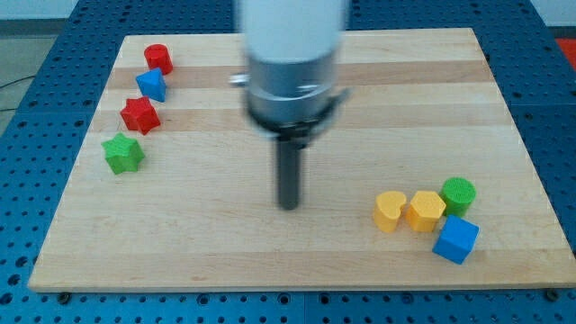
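My tip point(288, 206) stands near the middle of the wooden board point(270, 261), touching no block. The nearest block is a yellow heart point(390, 211) to the right of the tip in the view. Beside the heart lie a yellow hexagon point(426, 211), a green cylinder point(458, 194) and a blue cube point(456, 239), all packed close together. At the view's upper left, a loose line runs downward: a red cylinder point(158, 58), a blue block point(152, 85), a red star point(140, 115) and a green star point(123, 153).
The white and grey arm body point(292, 63) hides part of the board's top middle. A blue perforated table point(27, 180) surrounds the board on all sides.
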Robot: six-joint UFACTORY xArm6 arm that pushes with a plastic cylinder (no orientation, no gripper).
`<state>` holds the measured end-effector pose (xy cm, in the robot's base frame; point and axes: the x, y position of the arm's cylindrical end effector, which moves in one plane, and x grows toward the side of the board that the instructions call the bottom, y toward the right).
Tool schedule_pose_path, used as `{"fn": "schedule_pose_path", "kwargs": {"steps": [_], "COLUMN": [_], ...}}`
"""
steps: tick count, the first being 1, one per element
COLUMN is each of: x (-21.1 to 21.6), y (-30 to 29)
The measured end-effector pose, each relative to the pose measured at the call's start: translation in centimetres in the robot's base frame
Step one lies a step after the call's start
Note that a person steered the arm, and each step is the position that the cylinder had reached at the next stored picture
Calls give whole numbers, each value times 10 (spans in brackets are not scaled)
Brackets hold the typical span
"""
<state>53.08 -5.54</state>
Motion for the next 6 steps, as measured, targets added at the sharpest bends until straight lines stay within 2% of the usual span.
{"fn": "schedule_pose_path", "kwargs": {"steps": [1, 2, 3, 4, 6], "x": [17, -17, -41, -78, -91], "y": [-126, -249, -245, -205, -57]}}
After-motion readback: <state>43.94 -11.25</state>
